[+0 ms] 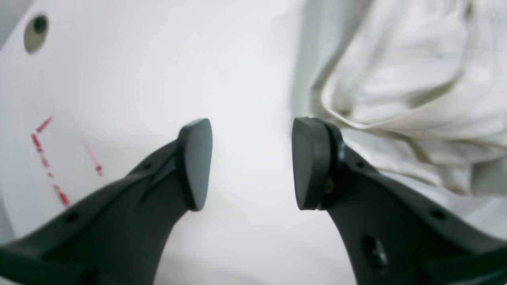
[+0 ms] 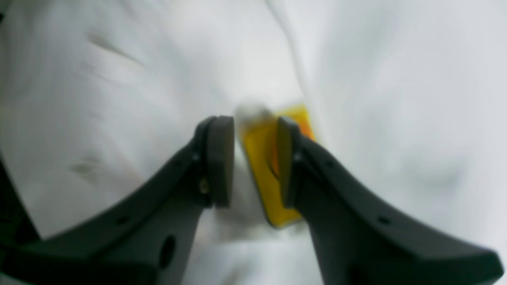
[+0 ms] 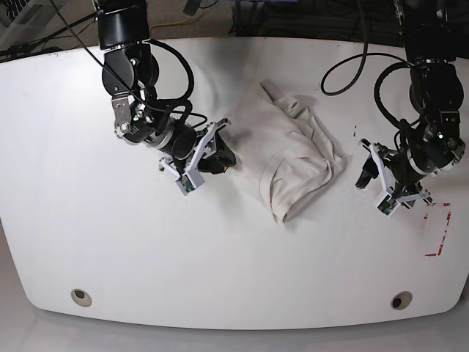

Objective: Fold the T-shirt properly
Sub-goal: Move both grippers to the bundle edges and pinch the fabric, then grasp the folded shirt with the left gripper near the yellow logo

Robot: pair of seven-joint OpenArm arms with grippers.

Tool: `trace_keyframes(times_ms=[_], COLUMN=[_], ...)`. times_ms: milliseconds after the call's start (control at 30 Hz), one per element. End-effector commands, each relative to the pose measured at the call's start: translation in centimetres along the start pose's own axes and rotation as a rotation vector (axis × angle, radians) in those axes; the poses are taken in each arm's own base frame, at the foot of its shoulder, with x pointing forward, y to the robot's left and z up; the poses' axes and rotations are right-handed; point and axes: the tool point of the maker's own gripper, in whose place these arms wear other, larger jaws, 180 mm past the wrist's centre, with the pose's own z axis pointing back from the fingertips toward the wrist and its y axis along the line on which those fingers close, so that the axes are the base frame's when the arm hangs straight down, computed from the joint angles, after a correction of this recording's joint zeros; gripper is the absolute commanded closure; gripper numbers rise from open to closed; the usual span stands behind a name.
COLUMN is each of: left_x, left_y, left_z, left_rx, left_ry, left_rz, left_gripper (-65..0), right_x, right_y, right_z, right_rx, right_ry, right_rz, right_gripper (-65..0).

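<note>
The left gripper (image 1: 252, 164) hangs with its jaws parted and nothing between them, while the right gripper (image 2: 253, 160) has its jaws closer together around a yellow-printed fold of cloth.

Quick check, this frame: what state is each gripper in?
Left gripper: open, empty, over bare table beside the T-shirt.
Right gripper: jaws partly apart around a fold of the T-shirt with yellow print; whether it grips cannot be told.

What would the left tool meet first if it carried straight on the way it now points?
Probably bare table: the left tool stands open with only white surface ahead between its fingers. The T-shirt lies off to one side, though depth is unclear.
</note>
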Motion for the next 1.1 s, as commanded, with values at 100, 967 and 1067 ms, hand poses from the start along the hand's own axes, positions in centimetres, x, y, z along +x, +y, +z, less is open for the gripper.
trace_keyframes(times_ms=[100, 967, 1067], left_x=[2.5, -5.4, -6.6], left_y=[-4.4, -13.3, -10.1], left_z=[1.4, -4.5, -3.5], left_rx=[-0.042, -0.228, -0.159], left_ry=[-0.105, 0.117, 0.146], left_rz=[-0.030, -0.009, -0.014], left_gripper=[-29.6, -29.6, -29.6], right_x=[2.2, -6.2, -7.0], right_y=[-0.2, -0.6, 2.4], right_z=[0.7, -2.2, -2.9], right_rx=[-0.019, -0.072, -0.002], right_ry=[-0.037, 0.183, 0.201], right_rz=[0.048, 0.088, 0.115], right_gripper=[-16.3, -16.0, -16.0])
